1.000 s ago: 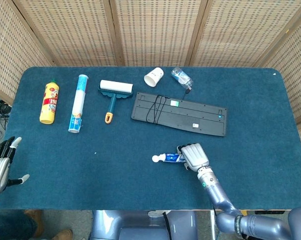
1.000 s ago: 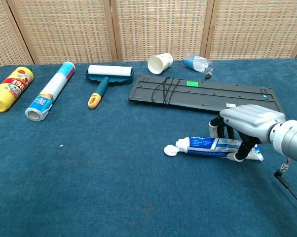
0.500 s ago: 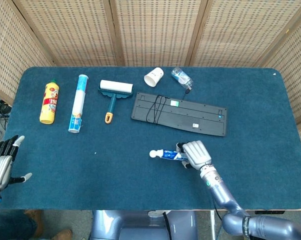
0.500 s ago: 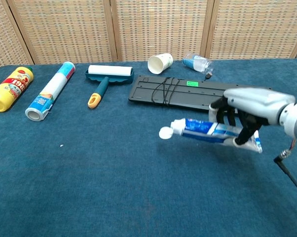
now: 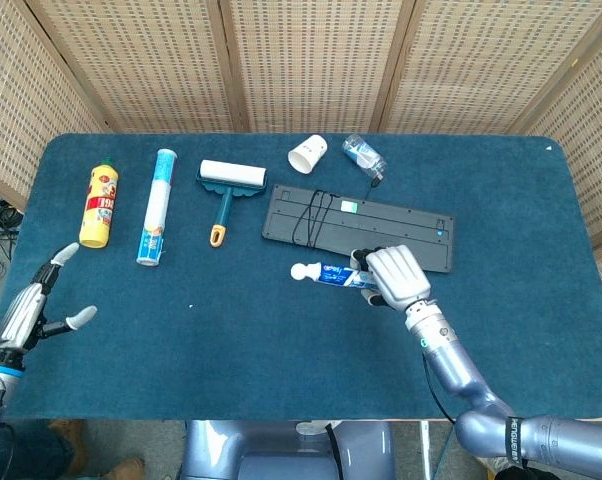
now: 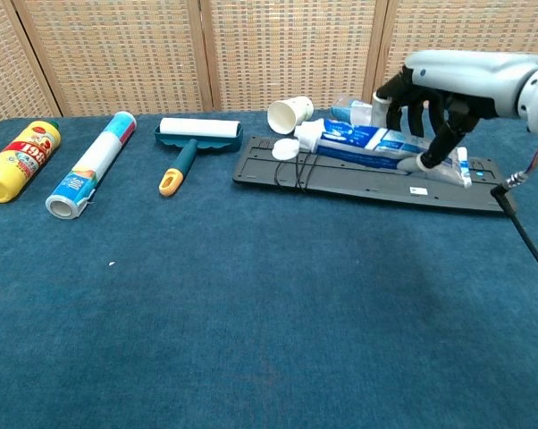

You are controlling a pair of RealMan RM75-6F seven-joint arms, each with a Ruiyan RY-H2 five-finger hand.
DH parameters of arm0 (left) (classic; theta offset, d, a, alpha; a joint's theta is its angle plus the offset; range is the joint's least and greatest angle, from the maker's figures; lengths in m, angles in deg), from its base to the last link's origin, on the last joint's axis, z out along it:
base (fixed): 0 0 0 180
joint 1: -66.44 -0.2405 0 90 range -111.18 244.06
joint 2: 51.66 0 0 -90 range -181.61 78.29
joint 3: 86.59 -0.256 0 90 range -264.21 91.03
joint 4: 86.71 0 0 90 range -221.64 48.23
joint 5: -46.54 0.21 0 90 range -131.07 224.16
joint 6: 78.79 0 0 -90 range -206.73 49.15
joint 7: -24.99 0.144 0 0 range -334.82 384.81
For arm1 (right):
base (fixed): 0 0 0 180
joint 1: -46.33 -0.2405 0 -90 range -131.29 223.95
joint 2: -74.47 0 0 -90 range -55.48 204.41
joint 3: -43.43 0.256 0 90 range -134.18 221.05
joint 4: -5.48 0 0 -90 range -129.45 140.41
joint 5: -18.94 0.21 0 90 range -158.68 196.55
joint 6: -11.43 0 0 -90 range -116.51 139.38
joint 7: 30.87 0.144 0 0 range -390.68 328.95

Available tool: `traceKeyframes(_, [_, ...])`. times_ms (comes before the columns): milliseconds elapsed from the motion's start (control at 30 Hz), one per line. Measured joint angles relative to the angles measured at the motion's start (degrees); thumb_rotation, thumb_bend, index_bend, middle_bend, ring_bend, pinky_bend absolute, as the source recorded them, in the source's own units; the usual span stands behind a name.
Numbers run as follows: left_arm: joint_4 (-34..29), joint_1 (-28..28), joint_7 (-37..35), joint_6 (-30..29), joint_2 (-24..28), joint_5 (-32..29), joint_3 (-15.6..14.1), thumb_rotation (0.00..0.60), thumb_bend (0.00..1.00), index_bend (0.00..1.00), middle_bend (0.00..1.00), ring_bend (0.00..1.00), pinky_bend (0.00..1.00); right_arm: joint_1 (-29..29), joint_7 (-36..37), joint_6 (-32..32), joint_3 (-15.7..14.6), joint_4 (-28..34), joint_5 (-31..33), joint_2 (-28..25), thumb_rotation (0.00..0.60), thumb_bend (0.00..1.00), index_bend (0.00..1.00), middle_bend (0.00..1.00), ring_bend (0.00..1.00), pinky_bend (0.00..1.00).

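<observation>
- My right hand (image 6: 448,94) grips the toothpaste tube (image 6: 376,143) by its flat tail half, fingers curled over the top and thumb under — the tube is lifted off the counter (image 6: 206,313) and hangs level, cap pointing to my left.
- From the head view the tube (image 5: 333,275) sits in the air just in front of the black keyboard (image 5: 356,227); from the chest view it overlaps the keyboard's middle and far part.
- I judge the tube light and soft-walled: it will dent under a hard squeeze, so I want only enough pressure to stop it sliding.
- The printed skin looks smooth, likely a bit slippery. The crimped tail is the stiffest part besides the white cap (image 6: 285,149), and the hold sits near that tail.
- With the grip so far back, the cap end may droop or swing — a hold nearer the middle would balance better.
- My left hand (image 5: 36,305) is spread and holds nothing, at the near left edge of the counter, well apart from the yellow bottle (image 5: 98,204).
</observation>
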Motion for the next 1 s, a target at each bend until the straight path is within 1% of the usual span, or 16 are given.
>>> traceKeyframes(33, [0.8,0.73,-6.29,0.3,-0.41,0.65,0.31,0.139,0.0,0.0,0.0,0.0,0.0,-0.32,-0.26,0.04,0.29,0.52,0.96,-0.17,0.6,0.63,0.67,0.69,0.56,0.63])
traceKeyframes(133, [2.72,2.89,-20.9,1.15,-1.76,1.81,1.36,0.117,0.0,0.0,0.0,0.0,0.0,-1.77,-1.49,0.12,1.18,2.17,4.27,-0.56,0.6,0.63,0.67,0.69,0.56,0.63])
traceKeyframes(233, [3.8,5.46,-32.5,2.4,-3.45,1.92,2.98,0.117,0.0,0.0,0.0,0.0,0.0,-3.72,-3.18,-0.3,2.08,3.63,6.82,-0.52,0.6,0.63,0.67,0.69,0.56,0.63])
traceKeyframes(267, [3.96,6.56,-36.06,3.04,-4.13,1.72,3.78,0.117,0.0,0.0,0.0,0.0,0.0,-4.26,-3.57,-0.55,2.42,3.99,7.49,-0.39,0.6,0.63,0.67,0.69,0.56,0.63])
traceKeyframes(367, [3.61,9.17,-42.07,5.09,-5.5,0.66,5.76,0.117,0.0,0.0,0.0,0.0,0.0,-5.35,-4.42,-1.11,3.1,4.51,9.06,0.02,0.6,0.63,0.67,0.69,0.57,0.63])
traceKeyframes(533, [1.03,13.06,-48.23,9.89,-7.52,-3.2,9.06,0.117,0.0,0.0,0.0,0.0,0.0,-7.15,-4.88,-1.55,4.29,5.14,12.06,0.85,0.6,0.63,0.67,0.7,0.57,0.63])
traceKeyframes(633, [-0.51,14.62,-50.32,12.28,-8.3,-4.92,10.28,0.117,0.0,0.0,0.0,0.0,0.0,-8.56,-4.94,-1.52,5.02,5.38,14.0,1.17,0.6,0.63,0.67,0.7,0.57,0.63])
traceKeyframes(833, [-2.53,17.61,-50.88,17.2,-8.72,-8.28,12.3,0.117,0.0,0.0,0.0,0.0,0.0,-10.86,-5.45,-2.31,7.02,7.41,17.97,0.62,0.6,0.63,0.68,0.7,0.57,0.63])
traceKeyframes(1000, [-2.35,18.65,-50.32,19.3,-9.02,-9.78,13.01,0.117,0.0,0.0,0.0,0.0,0.0,-12.58,-6.44,-3.38,8.63,9.98,21.07,-1.62,0.6,0.63,0.68,0.7,0.57,0.63])
